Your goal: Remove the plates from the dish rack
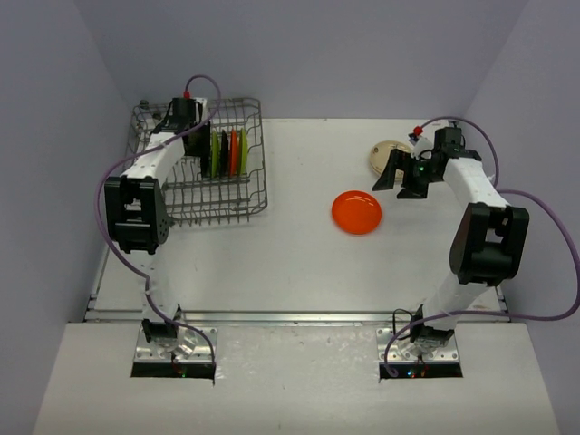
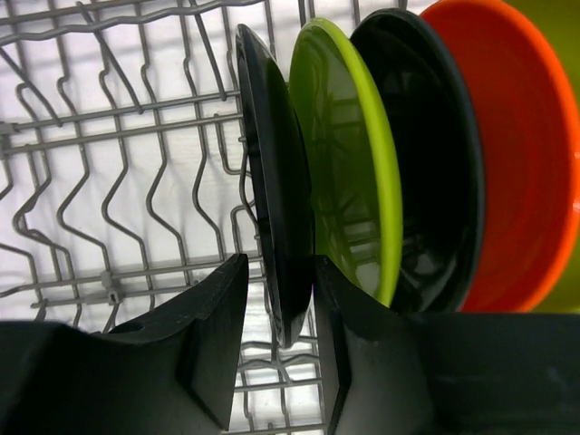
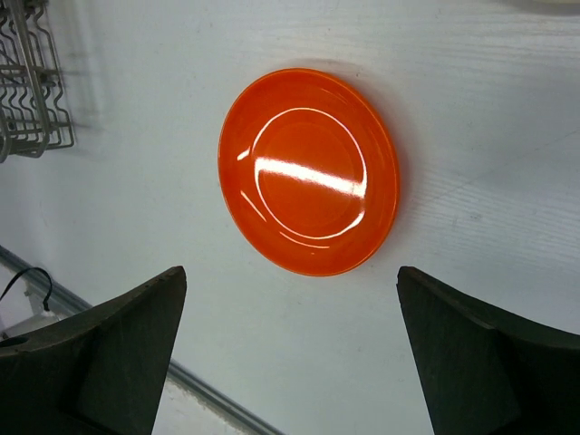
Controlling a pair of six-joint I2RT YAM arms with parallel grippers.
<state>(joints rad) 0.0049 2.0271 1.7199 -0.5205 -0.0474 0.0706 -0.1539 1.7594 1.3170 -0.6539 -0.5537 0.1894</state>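
My left gripper (image 2: 279, 263) sits astride the rim of the nearest black plate (image 2: 276, 181); one finger (image 2: 344, 326) touches it, a sliver of light shows at the other, so it is not clamped. That plate stands upright in the rack (image 2: 109, 136); close behind it stand a lime plate (image 2: 353, 163), a second black plate (image 2: 426, 163) and a racked orange plate (image 2: 517, 154), with little room between them. Bare tines lie on the near side of the first plate. The rack sits at the table's (image 1: 272, 263) far left corner, hard by the wall. My right gripper (image 1: 396, 181) hangs spread wide, holding nothing, over a loose orange plate (image 3: 308, 172) that lies flat mid-table with bare surface all round. A cream plate (image 1: 385, 154) lies beyond it, partly hidden by that gripper.
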